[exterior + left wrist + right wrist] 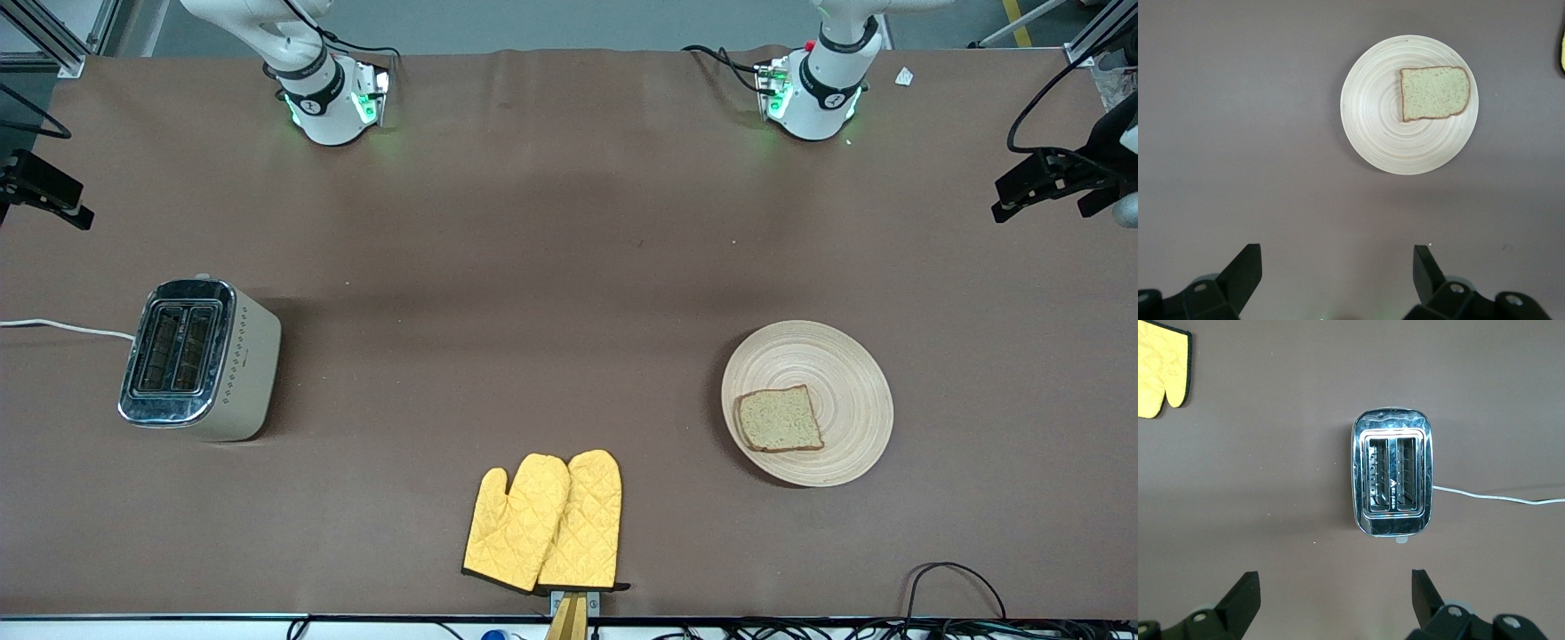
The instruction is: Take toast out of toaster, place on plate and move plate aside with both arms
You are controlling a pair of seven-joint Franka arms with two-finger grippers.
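The toast [780, 420] lies flat on the plate [845, 373], on the part of it nearer the front camera. The plate sits on the brown table toward the left arm's end. Both also show in the left wrist view: the toast [1434, 93] on the plate [1385, 127]. My left gripper [1338, 248] is open and empty, high over bare table between its base and the plate; it shows at the front view's edge [1009, 197]. My right gripper [1335, 573] is open and empty, high over bare table beside the toaster [1393, 472]; it shows at the front view's other edge [76, 203].
The toaster [197, 357] stands toward the right arm's end with both slots empty, and its white cord [62, 326] runs off the table. Two yellow quilted oven mitts [547, 523] lie near the table's front edge. Cables [956, 587] hang along that edge.
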